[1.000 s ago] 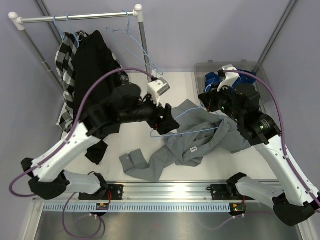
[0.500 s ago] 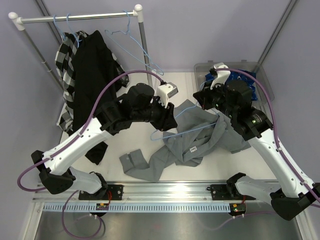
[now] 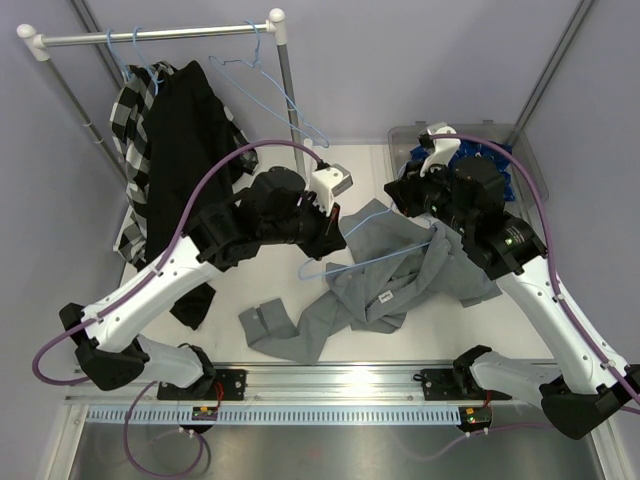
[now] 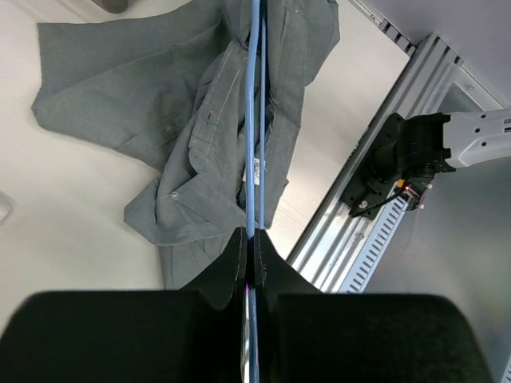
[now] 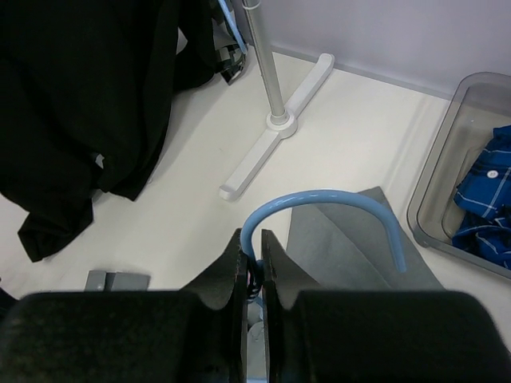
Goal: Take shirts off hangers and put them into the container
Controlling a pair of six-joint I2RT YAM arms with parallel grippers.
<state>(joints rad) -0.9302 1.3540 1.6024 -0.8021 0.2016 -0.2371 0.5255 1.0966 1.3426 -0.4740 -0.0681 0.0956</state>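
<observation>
Grey shirt [image 3: 400,290] lies crumpled just beside the container [image 3: 505,127], a light-blue hanger [image 4: 255,120] apparently caught in it. Left gripper [image 4: 249,239] and right gripper [image 5: 251,239] each pinch its wire. The thin wire could slip free when pulled, or the collar could snag and drag the shirt along.

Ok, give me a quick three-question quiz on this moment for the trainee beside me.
1. True or false: the grey shirt lies in the container.
2. Which shirt is in the container? A black, B blue plaid, C check.
3. Fill in: both jaws are shut on the same light-blue ____.
Key: 1 false, it lies on the table; 2 B; 3 hanger.
</observation>
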